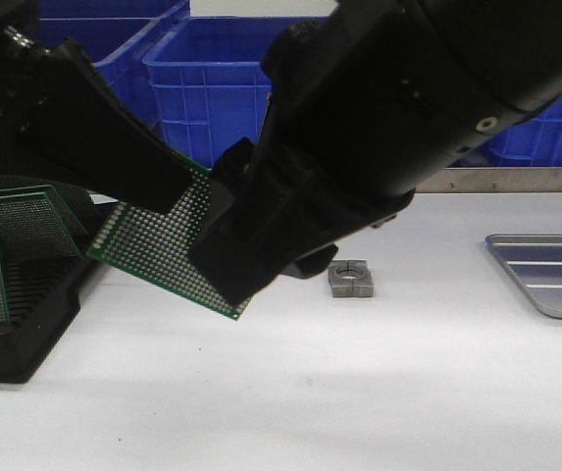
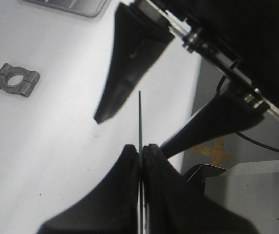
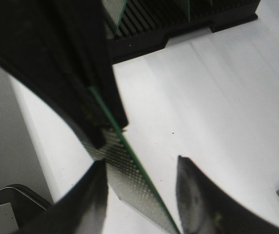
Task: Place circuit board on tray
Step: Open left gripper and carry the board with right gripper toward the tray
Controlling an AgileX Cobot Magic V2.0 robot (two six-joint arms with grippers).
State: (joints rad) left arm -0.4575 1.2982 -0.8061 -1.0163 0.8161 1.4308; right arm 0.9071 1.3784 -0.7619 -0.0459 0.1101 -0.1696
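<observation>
1. We see the left gripper (image 2: 141, 148) with its fingers pressed onto the circuit board (image 1: 158, 245), which it holds in the air, tilted, above the white table (image 1: 290, 392).
2. We see the right gripper (image 3: 141, 187) with its fingers spread, one on each face of the board's free end; we cannot tell whether they touch it.
3. The tray (image 1: 545, 275) lies flat on the table, well apart from both grippers, on the right gripper's side.
4. A small grey metal clamp block (image 1: 351, 279) sits on the table between the right gripper and the tray.
5. A black slotted rack (image 1: 16, 324) holding more green boards stands beside the left gripper.
</observation>
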